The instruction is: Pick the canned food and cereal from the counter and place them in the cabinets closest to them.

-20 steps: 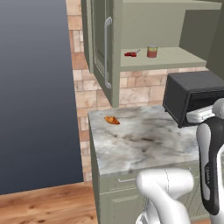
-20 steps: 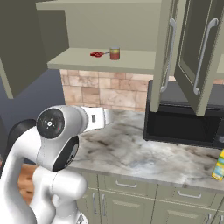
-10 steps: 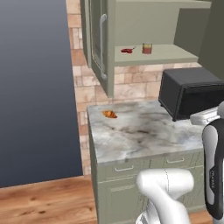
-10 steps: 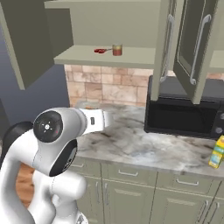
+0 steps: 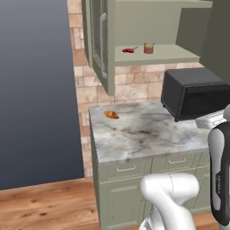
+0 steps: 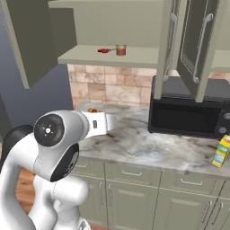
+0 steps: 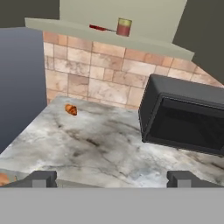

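The canned food (image 5: 148, 48) (image 6: 120, 49) (image 7: 124, 27) stands upright on the shelf of the open left cabinet (image 5: 161, 56) (image 6: 90, 56), above the counter (image 5: 134, 134) (image 6: 134, 146) (image 7: 87, 148). At the counter's right end, beside the microwave, the yellow cereal box (image 6: 222, 152) stands upright. My gripper (image 7: 111, 179) is open with nothing between its fingers. It hangs over the counter's front edge, well below and in front of the can, facing the wall. The second cabinet (image 6: 197, 45) over the microwave has its doors open.
A black microwave (image 5: 195, 94) (image 6: 188, 117) (image 7: 183, 116) sits on the counter under the right cabinet. A croissant (image 5: 111, 115) (image 7: 71, 109) lies near the back left corner. A small red stemmed thing (image 5: 129, 50) (image 6: 105, 50) lies beside the can. The left cabinet's door (image 5: 101, 40) (image 6: 31, 40) swings outward.
The whole picture has shifted in both base views, so the base has driven a little back from the counter. Can, cereal and croissant stay in place; the gripper stays open.
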Controlling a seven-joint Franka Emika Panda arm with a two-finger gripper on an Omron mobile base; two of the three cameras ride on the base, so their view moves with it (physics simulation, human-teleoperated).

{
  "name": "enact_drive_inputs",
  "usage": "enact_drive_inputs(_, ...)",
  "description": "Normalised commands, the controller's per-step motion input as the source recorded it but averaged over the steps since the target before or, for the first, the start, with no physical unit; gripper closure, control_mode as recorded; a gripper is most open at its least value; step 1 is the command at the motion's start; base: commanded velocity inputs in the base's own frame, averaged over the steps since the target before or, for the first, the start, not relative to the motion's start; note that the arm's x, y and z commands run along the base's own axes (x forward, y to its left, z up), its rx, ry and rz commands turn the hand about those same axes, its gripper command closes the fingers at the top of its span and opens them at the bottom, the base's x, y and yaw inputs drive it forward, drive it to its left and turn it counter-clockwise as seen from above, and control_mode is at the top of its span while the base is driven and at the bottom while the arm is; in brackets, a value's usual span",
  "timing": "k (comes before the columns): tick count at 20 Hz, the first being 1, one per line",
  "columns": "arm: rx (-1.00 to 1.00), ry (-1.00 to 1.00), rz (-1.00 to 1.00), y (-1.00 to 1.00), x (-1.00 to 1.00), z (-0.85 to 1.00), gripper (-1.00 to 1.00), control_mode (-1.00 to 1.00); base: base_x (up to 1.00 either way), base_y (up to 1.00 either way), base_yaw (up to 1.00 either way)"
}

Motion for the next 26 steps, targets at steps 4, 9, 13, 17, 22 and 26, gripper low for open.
enact_drive_inputs(4,0.0,0.0,0.0,0.0,0.0,0.0,-1.0,1.0,-0.07,-0.51,0.0)
enact_drive_inputs(9,0.0,0.0,0.0,0.0,0.0,0.0,-1.0,1.0,-0.02,-0.58,0.0)
enact_drive_inputs(13,0.0,0.0,0.0,0.0,0.0,0.0,-1.0,1.0,0.0,-0.58,0.0)
enact_drive_inputs(17,0.0,0.0,0.0,0.0,0.0,0.0,-1.0,1.0,0.0,-0.59,0.0)
enact_drive_inputs(22,0.0,0.0,0.0,0.0,0.0,0.0,-1.0,1.0,0.0,-0.57,0.0)
enact_drive_inputs(26,0.0,0.0,0.0,0.0,0.0,0.0,-1.0,1.0,0.0,-0.58,0.0)
